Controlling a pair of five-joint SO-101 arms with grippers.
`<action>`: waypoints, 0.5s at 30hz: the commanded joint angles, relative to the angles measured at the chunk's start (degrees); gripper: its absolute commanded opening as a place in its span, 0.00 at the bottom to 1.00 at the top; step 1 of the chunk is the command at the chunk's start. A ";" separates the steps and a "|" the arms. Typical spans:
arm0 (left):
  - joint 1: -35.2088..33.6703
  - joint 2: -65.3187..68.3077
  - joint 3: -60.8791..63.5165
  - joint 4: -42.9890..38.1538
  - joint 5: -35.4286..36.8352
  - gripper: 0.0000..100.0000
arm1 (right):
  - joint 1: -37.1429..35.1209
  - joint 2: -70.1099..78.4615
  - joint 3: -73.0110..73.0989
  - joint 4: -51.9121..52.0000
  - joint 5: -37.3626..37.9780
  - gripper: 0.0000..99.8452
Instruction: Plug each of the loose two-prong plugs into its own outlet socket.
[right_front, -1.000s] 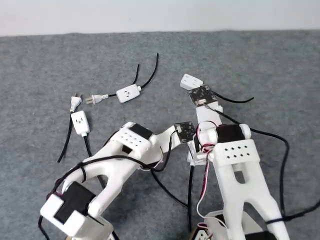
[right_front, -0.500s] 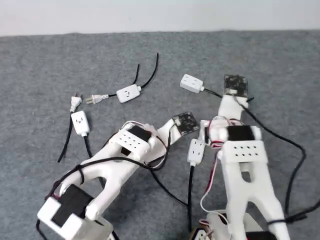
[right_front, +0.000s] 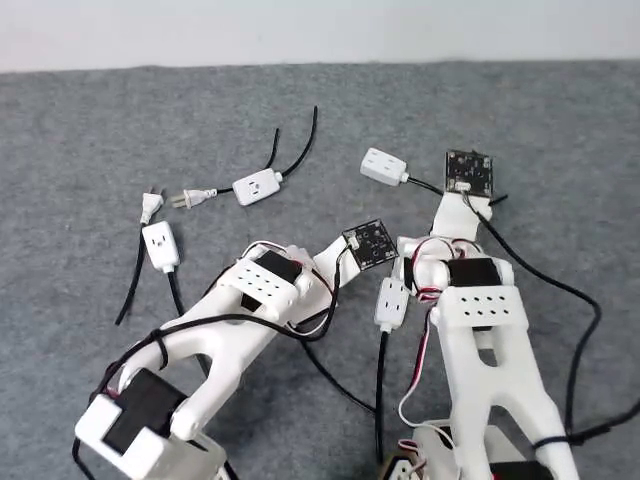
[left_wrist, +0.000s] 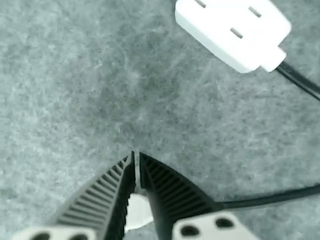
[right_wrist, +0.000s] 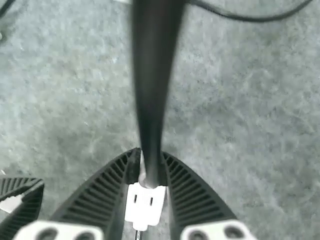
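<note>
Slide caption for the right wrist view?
Right arm's jaws shut on a white plug, its black cord leading off over grey carpet.

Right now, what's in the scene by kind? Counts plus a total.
White plastic outlet sockets on the grey mat: 4
White two-prong plugs loose on the mat: 2
White corded pieces, likely plugs, one on the mat beneath the left gripper, one in the right gripper: 2
Total: 8

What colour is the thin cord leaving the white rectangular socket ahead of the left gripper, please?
Black: the thin cord shows best in the left wrist view.
</note>
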 joint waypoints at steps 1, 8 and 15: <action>-4.04 -1.76 -4.97 -1.14 5.36 0.01 | -1.19 0.04 -0.09 -0.66 2.11 0.01; -10.99 -1.67 -10.33 -1.41 18.37 0.01 | -1.36 0.04 0.62 -0.84 2.55 0.01; -16.62 -1.67 -11.74 -4.92 27.96 0.01 | -1.27 0.04 1.76 -0.66 3.96 0.01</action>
